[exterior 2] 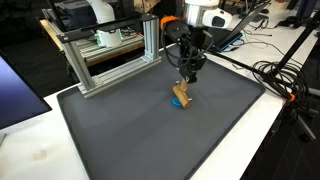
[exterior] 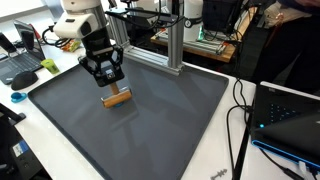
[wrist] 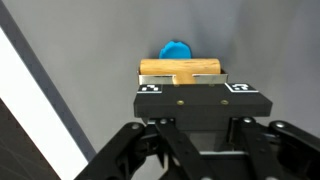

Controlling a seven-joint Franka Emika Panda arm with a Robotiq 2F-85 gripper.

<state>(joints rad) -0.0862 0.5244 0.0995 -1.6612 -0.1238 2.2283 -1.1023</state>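
Wrist view — the end effector (wrist: 194, 88) is clamped on a wooden roller (wrist: 180, 69) — blue piece (wrist: 176, 50) just beyond.

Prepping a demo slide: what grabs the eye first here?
The black gripper, shut on a wooden roller near the middle of the dark mat. A bright blue piece shows just beyond the roller in the wrist view; an aluminium frame stands at the mat's edge.

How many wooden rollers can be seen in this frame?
1. The wooden roller is gripped in the tool over the gray mat's middle, with a blue piece close by it. The tool could hide another.
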